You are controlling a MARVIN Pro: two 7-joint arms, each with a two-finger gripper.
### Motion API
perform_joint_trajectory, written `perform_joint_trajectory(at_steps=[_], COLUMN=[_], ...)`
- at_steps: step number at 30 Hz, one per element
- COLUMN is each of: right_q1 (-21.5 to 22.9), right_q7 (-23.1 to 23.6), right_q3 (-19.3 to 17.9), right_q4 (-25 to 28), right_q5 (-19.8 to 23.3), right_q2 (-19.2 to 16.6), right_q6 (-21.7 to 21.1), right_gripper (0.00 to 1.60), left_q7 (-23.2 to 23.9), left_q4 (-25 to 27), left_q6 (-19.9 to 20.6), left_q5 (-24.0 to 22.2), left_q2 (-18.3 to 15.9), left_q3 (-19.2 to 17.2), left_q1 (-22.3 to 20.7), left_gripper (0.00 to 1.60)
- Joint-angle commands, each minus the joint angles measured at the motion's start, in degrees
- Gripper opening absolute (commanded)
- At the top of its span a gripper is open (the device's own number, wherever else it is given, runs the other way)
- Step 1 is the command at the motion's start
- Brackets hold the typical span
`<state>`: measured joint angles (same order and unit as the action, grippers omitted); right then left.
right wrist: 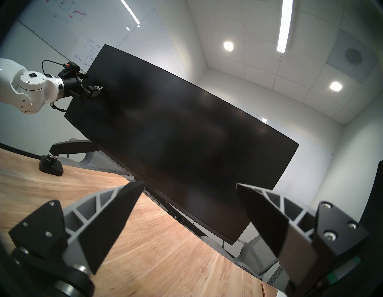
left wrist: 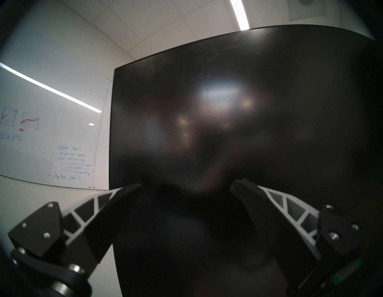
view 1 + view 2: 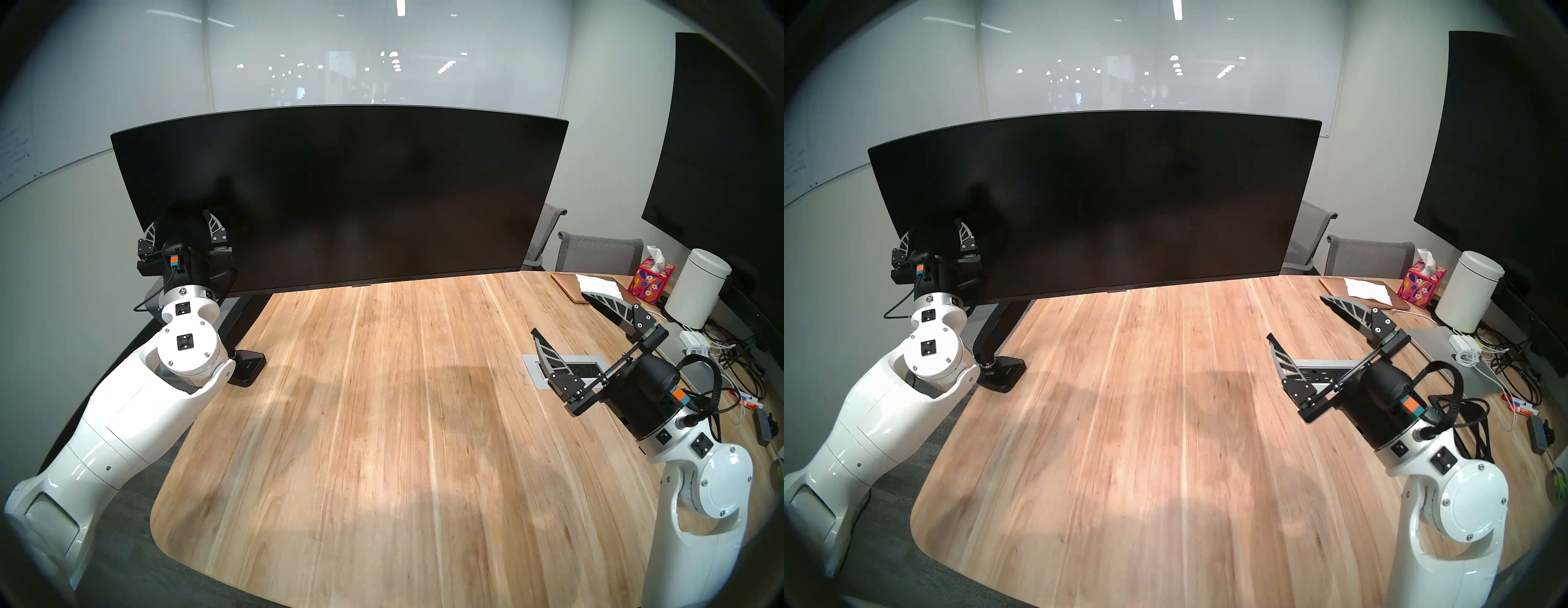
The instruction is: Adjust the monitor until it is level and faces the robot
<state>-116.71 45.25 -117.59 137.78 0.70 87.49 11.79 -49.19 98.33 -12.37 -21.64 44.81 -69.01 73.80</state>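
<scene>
The monitor (image 3: 339,199) (image 3: 1102,204) is a wide curved black screen, dark, at the table's far side. Its right end sits a little higher than its left in the head views. A black articulated arm (image 3: 246,318) carries it from a clamp base (image 3: 246,369) on the table's left edge. My left gripper (image 3: 178,220) (image 2: 186,185) is open, with its fingers pointing at the screen's lower left part, close to or touching the face (image 2: 248,103). My right gripper (image 3: 560,312) (image 1: 190,184) hangs open above the table's right side, well short of the monitor (image 1: 186,134), and holds nothing.
The wooden table (image 3: 382,424) has a power outlet box (image 3: 564,369) under my right gripper. At the right edge stand a tissue box (image 3: 651,278), a white canister (image 3: 695,288) and tangled cables (image 3: 729,352). Grey chairs (image 3: 598,250) stand behind the table. A flat black screen (image 3: 721,170) hangs on the right wall.
</scene>
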Motion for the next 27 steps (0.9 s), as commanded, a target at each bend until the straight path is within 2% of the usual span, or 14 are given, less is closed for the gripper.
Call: perform_joint_trajectory(at_steps=[1, 27], right_q1=[0.1, 0.1], right_q7=[0.1, 0.1], right_q3=[0.0, 0.0], right_q4=[1.0, 1.0], right_q5=[0.4, 0.4], right_q2=[-0.1, -0.1], right_q6=[0.0, 0.0], right_gripper=[1.6, 1.6], left_q7=[0.0, 2.2], left_q4=[-0.2, -4.3], left_q6=[-0.2, 0.3], left_q5=[-0.1, -1.9], left_q2=[0.1, 1.2], left_q3=[-0.5, -0.7], left_q1=[-0.9, -3.7], left_gripper=[1.6, 1.6])
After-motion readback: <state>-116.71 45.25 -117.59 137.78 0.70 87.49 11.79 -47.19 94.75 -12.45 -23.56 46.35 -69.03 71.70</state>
